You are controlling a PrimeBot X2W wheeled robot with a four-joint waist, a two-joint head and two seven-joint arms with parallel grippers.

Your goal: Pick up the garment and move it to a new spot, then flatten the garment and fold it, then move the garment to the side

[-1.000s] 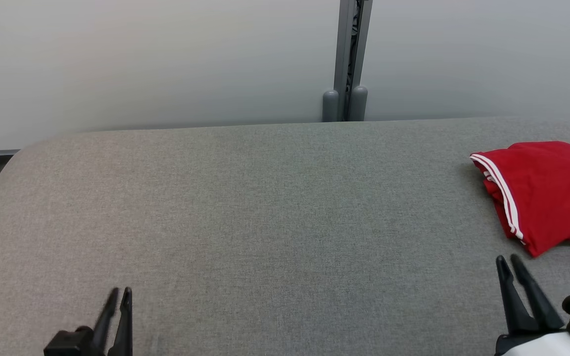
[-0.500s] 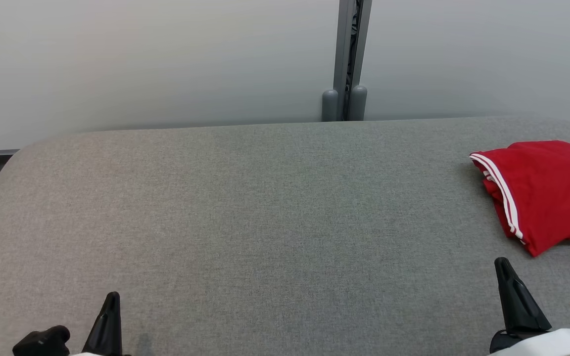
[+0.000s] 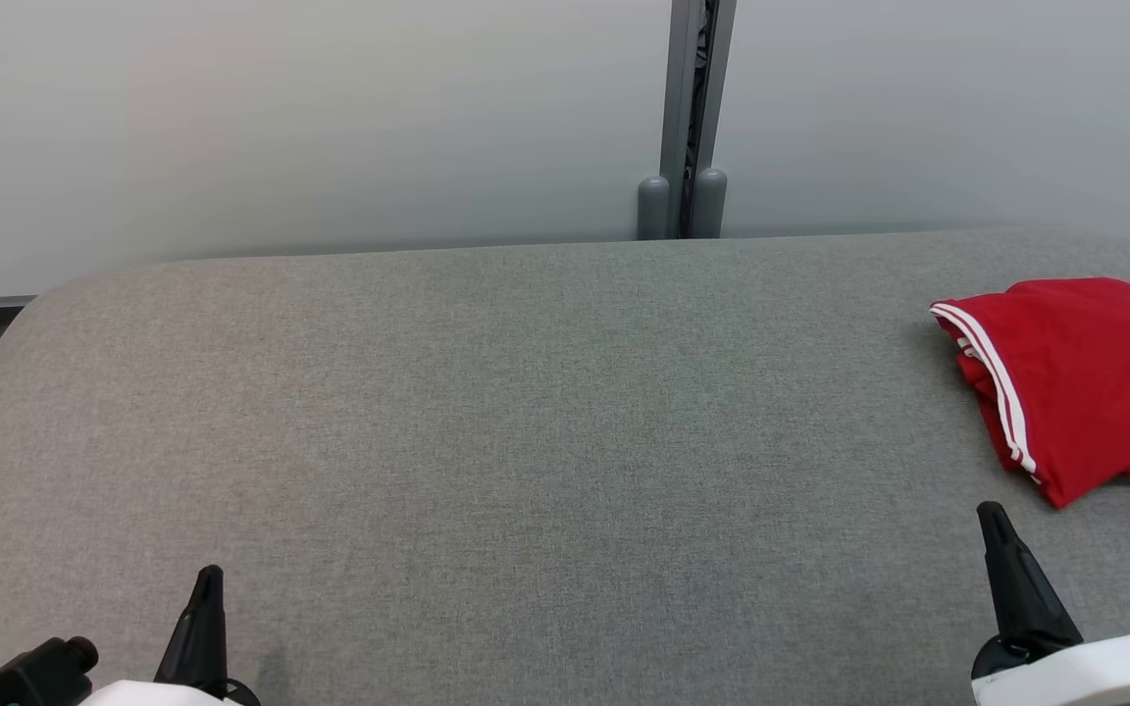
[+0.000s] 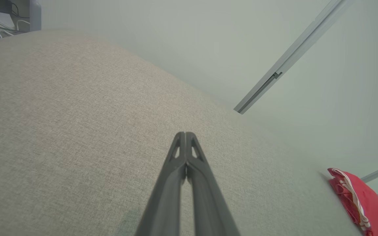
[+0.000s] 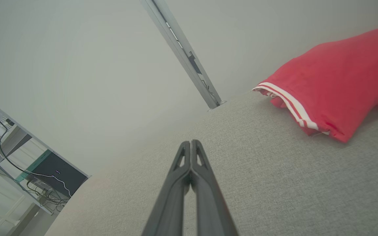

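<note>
Both pincers are squeezed shut with nothing in them. The left gripper (image 3: 205, 579) sits low at the near left of the grey table (image 3: 526, 441). The right gripper (image 3: 990, 512) sits low at the near right. Each has its 2 dark fingers pressed together at the tips, pointing away over the table top.

The red garment (image 3: 1085, 382) lies in a bundle at the far right side of the table, and part of it runs off the edge of the head view. It is near the right gripper but not touching it, and well apart from the left one. 2 white stripes (image 3: 1001, 392) run along its left edge.

It looks soft, floppy and light, so it should not break (but it will likely sag and fall open when lifted). Thin cloth can slip, so a pinch should take in a thick bit. I think the striped edge, or the near corner that points toward the right gripper, is a good place to grab. That pincer would have to open first.
</note>
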